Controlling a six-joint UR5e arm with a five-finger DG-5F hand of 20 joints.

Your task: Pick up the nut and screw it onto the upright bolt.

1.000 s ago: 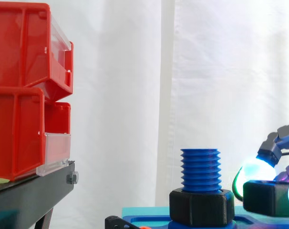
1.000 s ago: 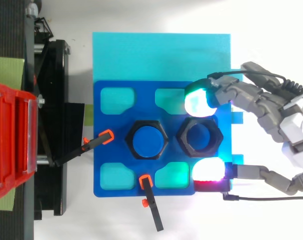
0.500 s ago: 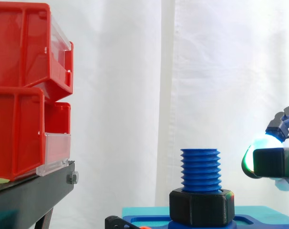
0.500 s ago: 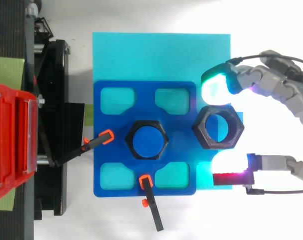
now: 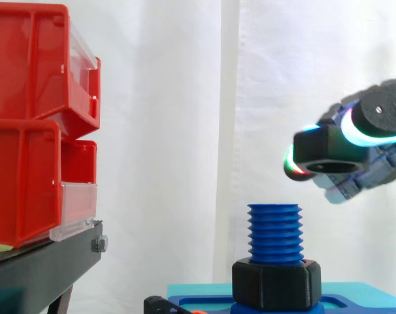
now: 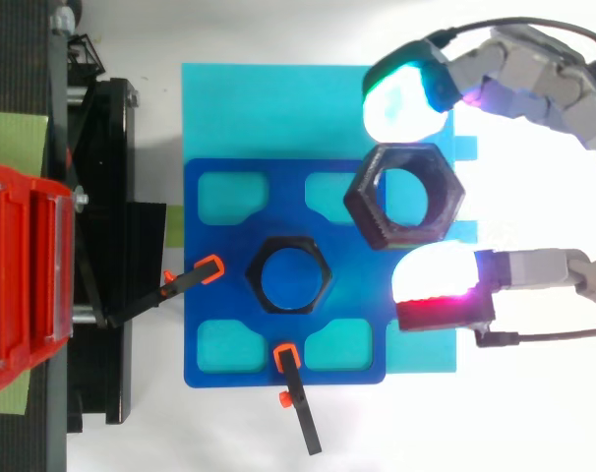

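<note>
Black and hexagonal, the nut (image 5: 325, 156) hangs in the air in the side view, pinched by the fingers (image 5: 374, 121) of the hand (image 5: 371, 175), which comes in from the right edge. The nut sits higher than the top of the blue bolt (image 5: 274, 232) and off to its right, clear of the threads, and it tilts a little so that part of its underside and bore shows. Glowing pads press on it from the near and far sides. The bolt stands upright, with a second nut (image 5: 276, 284) seated around its foot on a blue plate (image 5: 355, 302). Red bins (image 5: 34, 124) are stacked on a black stand (image 5: 48, 265) at the left, well apart from the bolt. A white curtain (image 5: 185, 131) hangs behind everything.

From the top view, the nut (image 6: 404, 197) is grasped between two fingers (image 6: 406, 98), one pad on each of two opposite flats, and its bore is open. It hovers over the plate's (image 6: 209, 295) corner nearest the hand (image 6: 534, 79), overlapping that edge and the cyan sheet (image 6: 278, 108) under the plate. The second nut (image 6: 290, 275) lies at the plate's middle, apart from the held nut, its centre showing blue. Two black clamps (image 6: 286, 356) with orange tips reach onto the plate from the stand (image 6: 101, 246) side and from the plate's near edge. A red bin (image 6: 18, 285) sits on the stand beyond the plate's far-left edge.
</note>
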